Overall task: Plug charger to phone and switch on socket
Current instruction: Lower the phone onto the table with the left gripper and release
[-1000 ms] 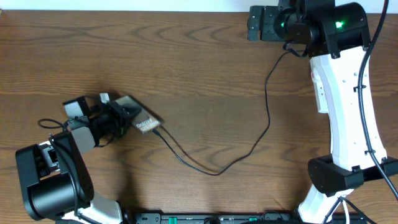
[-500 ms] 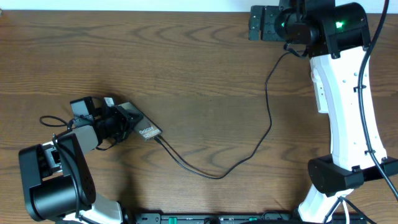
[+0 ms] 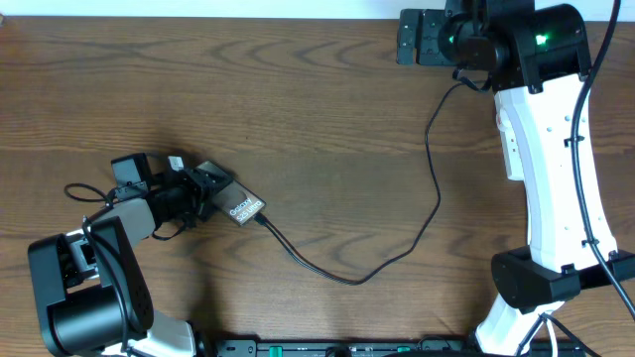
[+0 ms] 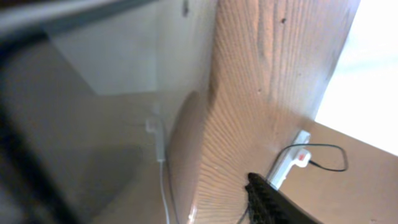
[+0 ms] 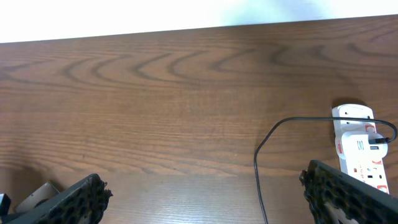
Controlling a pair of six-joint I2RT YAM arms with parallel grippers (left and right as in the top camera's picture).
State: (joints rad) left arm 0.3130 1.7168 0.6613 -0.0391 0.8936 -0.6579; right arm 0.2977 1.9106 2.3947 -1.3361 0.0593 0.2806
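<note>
My left gripper (image 3: 206, 190) is opening at the phone (image 3: 241, 207). The phone sits low on the left side of the table (image 3: 298, 109), its long side points down and to the right, and the charger (image 5: 255, 163) looks plugged into its far end. The socket (image 5: 356, 149) is far off at the other end of the charger, so my right gripper (image 5: 205, 202) is much nearer, with its fingers spread wide and holding nothing. Seen from my right wrist, the socket lies just beside my right-hand finger (image 5: 348, 196) with its long side running away from me, so I think I must slide right to reach the switch.
</note>
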